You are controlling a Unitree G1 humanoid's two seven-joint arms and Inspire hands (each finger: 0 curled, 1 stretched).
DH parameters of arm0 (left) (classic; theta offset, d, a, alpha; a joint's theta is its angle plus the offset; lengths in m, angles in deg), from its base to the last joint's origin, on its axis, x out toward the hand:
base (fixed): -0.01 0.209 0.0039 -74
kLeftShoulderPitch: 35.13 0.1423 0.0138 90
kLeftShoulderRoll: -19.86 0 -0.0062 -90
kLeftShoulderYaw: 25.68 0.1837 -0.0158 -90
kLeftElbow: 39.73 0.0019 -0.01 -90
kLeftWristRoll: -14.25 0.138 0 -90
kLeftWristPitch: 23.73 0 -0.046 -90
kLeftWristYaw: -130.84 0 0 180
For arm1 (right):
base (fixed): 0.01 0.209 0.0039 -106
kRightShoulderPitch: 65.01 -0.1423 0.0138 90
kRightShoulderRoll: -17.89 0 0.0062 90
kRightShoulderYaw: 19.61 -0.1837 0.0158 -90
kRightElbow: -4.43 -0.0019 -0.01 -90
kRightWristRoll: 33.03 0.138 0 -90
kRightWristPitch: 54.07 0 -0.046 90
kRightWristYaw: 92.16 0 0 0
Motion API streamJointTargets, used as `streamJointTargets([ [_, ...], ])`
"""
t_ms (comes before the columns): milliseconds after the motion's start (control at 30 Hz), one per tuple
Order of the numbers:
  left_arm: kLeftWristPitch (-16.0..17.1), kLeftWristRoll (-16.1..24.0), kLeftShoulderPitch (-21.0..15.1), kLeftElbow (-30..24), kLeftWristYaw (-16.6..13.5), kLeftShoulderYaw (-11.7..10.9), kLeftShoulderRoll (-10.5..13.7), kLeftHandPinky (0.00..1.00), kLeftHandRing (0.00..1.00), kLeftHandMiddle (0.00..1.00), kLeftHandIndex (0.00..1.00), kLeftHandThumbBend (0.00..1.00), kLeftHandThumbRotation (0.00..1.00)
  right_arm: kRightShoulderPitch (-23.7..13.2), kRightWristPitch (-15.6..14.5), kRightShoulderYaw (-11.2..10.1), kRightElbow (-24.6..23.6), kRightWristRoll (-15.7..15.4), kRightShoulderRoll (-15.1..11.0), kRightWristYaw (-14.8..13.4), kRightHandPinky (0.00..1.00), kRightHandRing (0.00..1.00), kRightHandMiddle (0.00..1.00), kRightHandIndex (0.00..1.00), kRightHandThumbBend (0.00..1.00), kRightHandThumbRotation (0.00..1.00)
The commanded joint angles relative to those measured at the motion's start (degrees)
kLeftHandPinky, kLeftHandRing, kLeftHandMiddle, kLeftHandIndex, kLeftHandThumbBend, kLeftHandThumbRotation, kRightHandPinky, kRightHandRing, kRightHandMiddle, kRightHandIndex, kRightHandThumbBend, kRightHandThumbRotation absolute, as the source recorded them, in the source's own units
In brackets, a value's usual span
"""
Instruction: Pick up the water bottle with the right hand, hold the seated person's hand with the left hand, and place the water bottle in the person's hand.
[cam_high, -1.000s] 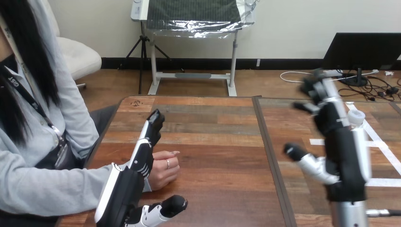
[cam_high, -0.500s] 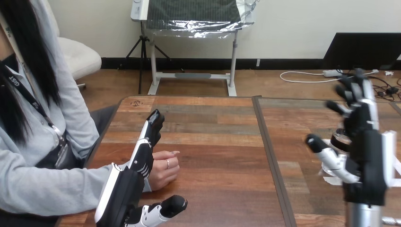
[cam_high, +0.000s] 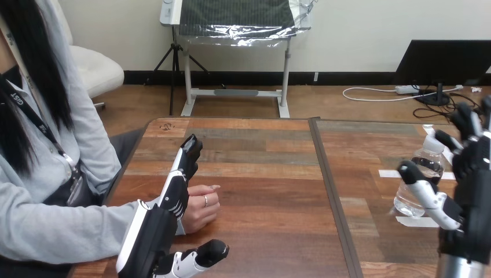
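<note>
Over at 3 o'clock on the table (cam_high: 260,168), the bottle (cam_high: 418,180) stands upright with its white cap on, between strips of white tape (cam_high: 414,221) stuck to the wood. The right hand (cam_high: 472,197) is raised at the table's right edge, with the bottle at about 10 o'clock from its palm. Its fingers are spread and point up toward 12 o'clock, and its thumb (cam_high: 425,190) reaches out toward 9 o'clock, crossing in front of the bottle's lower half. Nothing is curled round the bottle, so this hand is open and holds nothing. Whether the thumb touches the plastic is hard to tell from this angle.

At 8 o'clock on the table, the person's hand (cam_high: 201,209) rests on the wood, loosely curled, knuckles toward 3 o'clock. The left hand (cam_high: 165,215) is just beside it on the 9 o'clock side, standing on edge with its fingers straight and pointing toward 12 o'clock. Its thumb juts toward 3 o'clock, nearer than the person's hand and clear of it. The left hand is open too, with no finger wrapped round the person's hand. The two are close together, possibly touching.

The bottle and the person's hand are well apart, at opposite sides of the table.
</note>
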Motion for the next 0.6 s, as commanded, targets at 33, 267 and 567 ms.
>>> streamJointTargets([
  [33,0.43,-1.6,-2.52,-0.2,0.71,-0.41,-0.19,1.0,1.0,1.0,1.0,1.0,0.7,-1.51,0.81,-0.57,1.13,-0.23,-1.03,-0.77,0.86,0.96,0.96,1.0,1.0,0.5],
  [267,0.56,-2.02,-2.41,-0.23,1.03,-0.61,-0.37,1.0,1.0,1.0,1.0,1.0,0.7,-1.19,0.2,-0.58,2.39,1.9,-1.53,-0.16,0.92,0.99,0.98,1.0,1.0,0.47],
  [567,0.64,-2.52,-2.4,0.0,1.6,-0.59,-0.22,1.0,1.0,1.0,1.0,1.0,0.71,-0.97,-0.25,-0.83,4.35,3.93,-2.67,1.16,0.97,1.0,0.99,1.0,1.0,0.44],
])
